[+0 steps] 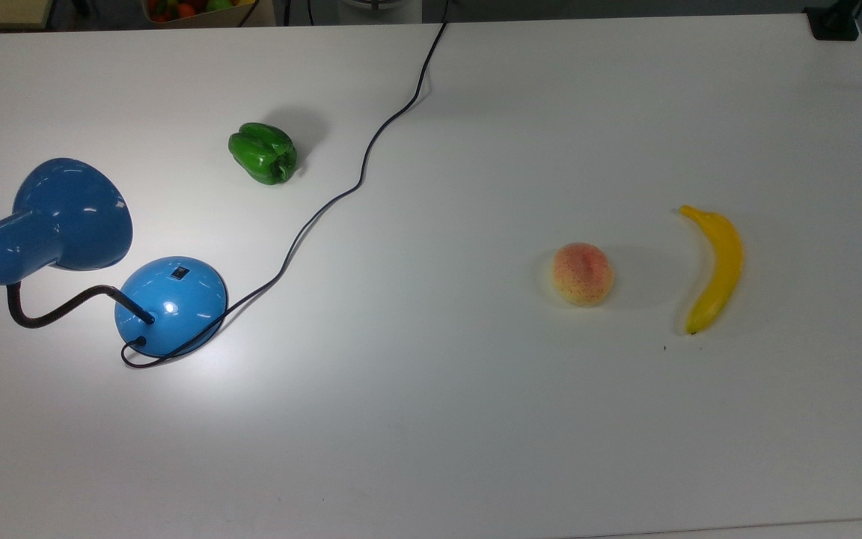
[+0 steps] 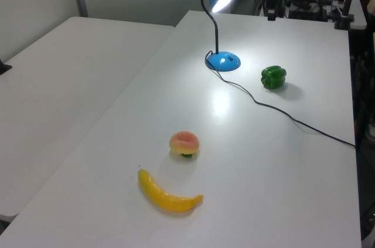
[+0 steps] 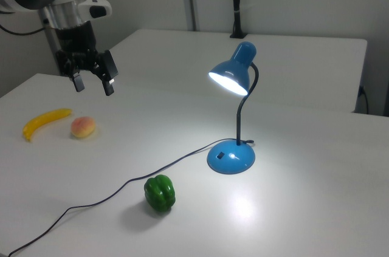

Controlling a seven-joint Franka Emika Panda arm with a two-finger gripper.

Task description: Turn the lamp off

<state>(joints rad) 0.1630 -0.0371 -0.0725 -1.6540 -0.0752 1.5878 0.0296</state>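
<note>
The blue lamp stands at the top view's left, with its bell shade bent over on a black gooseneck beside the domed base. A small black switch sits on the base. The lamp is lit: its shade glows and a bright patch lies on the table in front of the base. Its black cord runs off to the far edge. My gripper hangs open and empty above the table at the right view's left, well away from the lamp and above the peach.
A green bell pepper lies near the lamp and its cord. A peach and a banana lie side by side at the top view's right. The white table stretches between them.
</note>
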